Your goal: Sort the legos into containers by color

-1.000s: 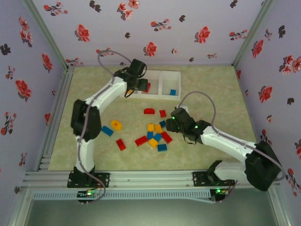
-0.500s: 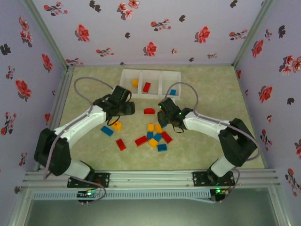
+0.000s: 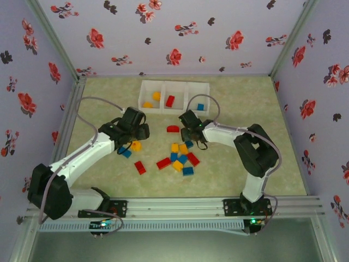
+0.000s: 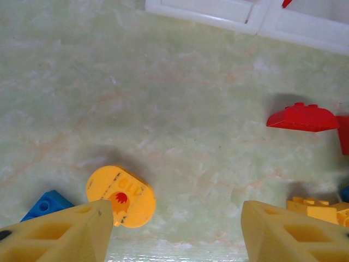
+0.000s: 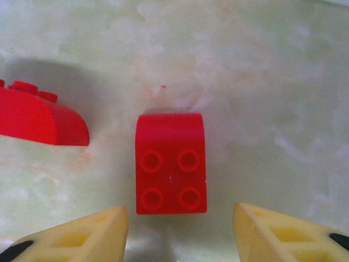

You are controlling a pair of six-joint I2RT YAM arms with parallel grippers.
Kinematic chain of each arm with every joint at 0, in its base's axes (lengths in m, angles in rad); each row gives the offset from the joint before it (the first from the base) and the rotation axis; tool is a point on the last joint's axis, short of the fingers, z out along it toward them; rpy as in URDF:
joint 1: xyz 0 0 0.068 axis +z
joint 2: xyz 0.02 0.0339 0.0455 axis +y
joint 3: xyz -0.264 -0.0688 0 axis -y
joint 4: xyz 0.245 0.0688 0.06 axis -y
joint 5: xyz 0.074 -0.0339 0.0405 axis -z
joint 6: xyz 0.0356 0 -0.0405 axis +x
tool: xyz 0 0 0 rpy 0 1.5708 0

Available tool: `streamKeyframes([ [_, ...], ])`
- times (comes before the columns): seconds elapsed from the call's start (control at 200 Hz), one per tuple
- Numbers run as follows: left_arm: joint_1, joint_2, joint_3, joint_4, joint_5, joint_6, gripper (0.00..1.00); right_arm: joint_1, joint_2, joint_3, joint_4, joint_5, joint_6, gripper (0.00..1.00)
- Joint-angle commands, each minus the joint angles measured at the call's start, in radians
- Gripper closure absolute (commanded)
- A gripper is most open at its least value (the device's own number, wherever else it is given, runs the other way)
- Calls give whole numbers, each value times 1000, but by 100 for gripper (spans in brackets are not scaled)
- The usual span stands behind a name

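Pale green marbled table [image 3: 245, 109] — both arms reach over it. White plastic three-bin containers [image 3: 186, 95] well ahead of left claw [image 4: 177, 232]; orange, red and blue pieces inside, one colour per bin. Left claw spread apart, empty; orange round plastic disc [image 4: 121, 195] just ahead of one finger, blue brick [image 4: 48, 204] outside it. Right claw [image 5: 180, 224] parted, gripping nothing — square red four-stud brick [image 5: 171, 164] on table just ahead of fingertips, gaps both sides. Red arched brick [image 5: 41, 117] near, off to side. Mixed loose legos [image 3: 182, 155] just beside right claw.
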State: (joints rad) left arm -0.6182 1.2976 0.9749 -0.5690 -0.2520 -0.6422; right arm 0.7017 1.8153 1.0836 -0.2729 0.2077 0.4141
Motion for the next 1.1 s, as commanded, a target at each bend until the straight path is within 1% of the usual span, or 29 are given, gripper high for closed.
streamKeyframes([
  [0.0,-6,15,-1,4,-28,-13,36,-7,30,41,5,6,-26,47],
  [0.265,-6,21,-14,15,-34,-6,36,-14,94,87,-11,18,-33,53],
  [0.445,-7,28,-22,29,-29,-11,36,-15,118,115,-22,31,-38,66],
  [0.525,-8,32,-19,29,-26,-11,36,-15,121,132,-38,42,-40,69],
  [0.74,-8,37,-22,38,-22,-8,37,-15,98,182,-71,56,-53,71],
  [0.965,-9,26,-24,40,-8,-7,38,-16,126,343,-197,44,-30,72],
  [1.095,-10,14,-25,33,-7,-8,38,-21,157,430,-227,52,-20,72],
])
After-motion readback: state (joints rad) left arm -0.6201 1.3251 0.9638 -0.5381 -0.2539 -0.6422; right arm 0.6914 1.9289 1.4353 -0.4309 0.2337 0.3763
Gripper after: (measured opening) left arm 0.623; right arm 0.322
